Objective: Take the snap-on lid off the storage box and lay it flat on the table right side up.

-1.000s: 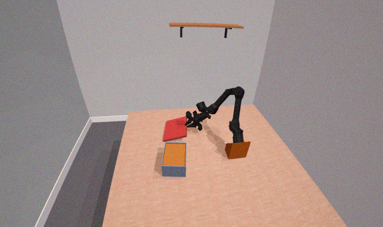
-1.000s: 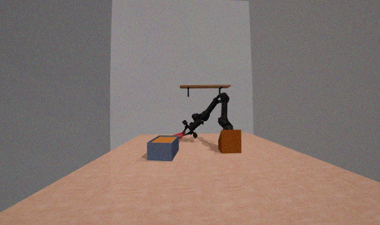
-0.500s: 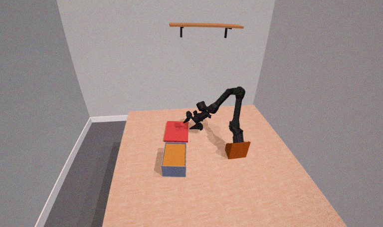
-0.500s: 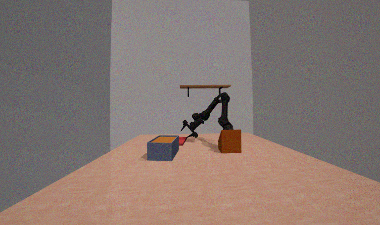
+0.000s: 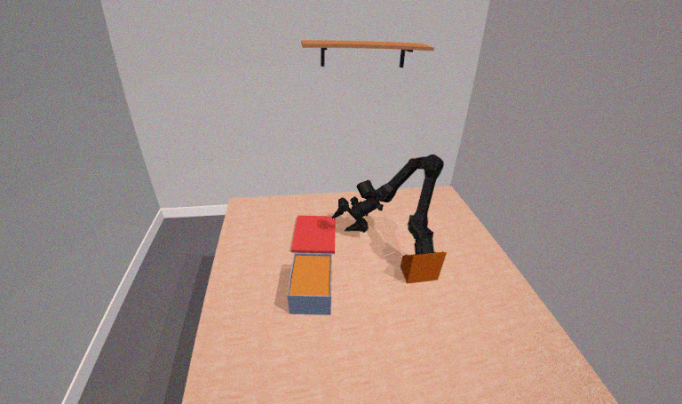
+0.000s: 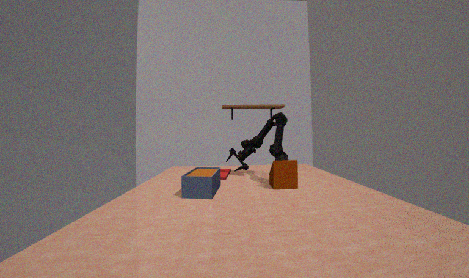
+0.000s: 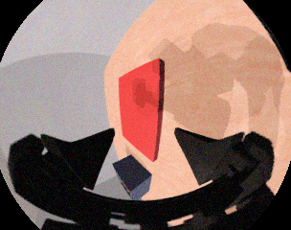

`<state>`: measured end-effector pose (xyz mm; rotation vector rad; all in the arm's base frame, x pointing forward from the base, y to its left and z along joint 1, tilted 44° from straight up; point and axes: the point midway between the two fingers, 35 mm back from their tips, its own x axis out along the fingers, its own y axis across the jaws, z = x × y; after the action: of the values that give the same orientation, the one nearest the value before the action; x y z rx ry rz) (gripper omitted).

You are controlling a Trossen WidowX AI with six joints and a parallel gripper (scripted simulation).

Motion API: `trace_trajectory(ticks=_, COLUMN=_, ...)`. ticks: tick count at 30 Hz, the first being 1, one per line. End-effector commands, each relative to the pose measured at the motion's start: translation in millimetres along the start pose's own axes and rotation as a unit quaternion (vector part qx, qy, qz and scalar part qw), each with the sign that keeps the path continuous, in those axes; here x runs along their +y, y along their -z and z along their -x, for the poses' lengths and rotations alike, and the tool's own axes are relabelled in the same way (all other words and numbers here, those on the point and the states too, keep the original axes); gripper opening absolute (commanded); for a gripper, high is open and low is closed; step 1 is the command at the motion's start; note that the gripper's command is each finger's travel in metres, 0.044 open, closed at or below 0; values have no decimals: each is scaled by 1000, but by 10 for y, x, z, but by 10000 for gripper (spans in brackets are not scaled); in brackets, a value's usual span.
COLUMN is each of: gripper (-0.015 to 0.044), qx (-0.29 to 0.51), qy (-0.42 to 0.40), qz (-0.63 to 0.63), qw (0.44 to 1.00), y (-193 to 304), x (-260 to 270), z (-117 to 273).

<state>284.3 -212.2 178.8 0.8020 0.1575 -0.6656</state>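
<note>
The red lid [image 5: 312, 239] [image 6: 225, 174] [image 7: 138, 112] lies on the table just behind the storage box and looks flat, with a smooth face up and its underside hidden. The blue-grey storage box [image 5: 309, 304] [image 6: 196, 187] [image 7: 131, 172] stands upright and uncovered, with an orange surface showing inside its rim. A narrow gap seems to separate the lid and box. My gripper [image 5: 339, 224] [image 6: 231, 166] [image 7: 145, 131] is wide open and empty, at the lid's right edge. One fingertip is above the other, close to that edge; whether either touches the lid is unclear.
An orange-brown block [image 5: 424, 267] [image 6: 285, 175] stands at the arm's base, right of the box. A wooden shelf [image 5: 367, 43] [image 6: 253, 106] is on the back wall. The table's left edge [image 5: 207, 258] runs beyond the box and lid.
</note>
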Motion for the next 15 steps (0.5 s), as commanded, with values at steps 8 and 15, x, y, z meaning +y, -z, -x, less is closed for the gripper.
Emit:
trace_trajectory(ticks=8, gripper=440, qx=2, qy=0, qz=2, qw=1000, y=10, x=-145, z=167)
trace_trajectory(ticks=15, gripper=440, qx=2, qy=1, qz=2, qw=1000, y=10, x=-229, z=267)
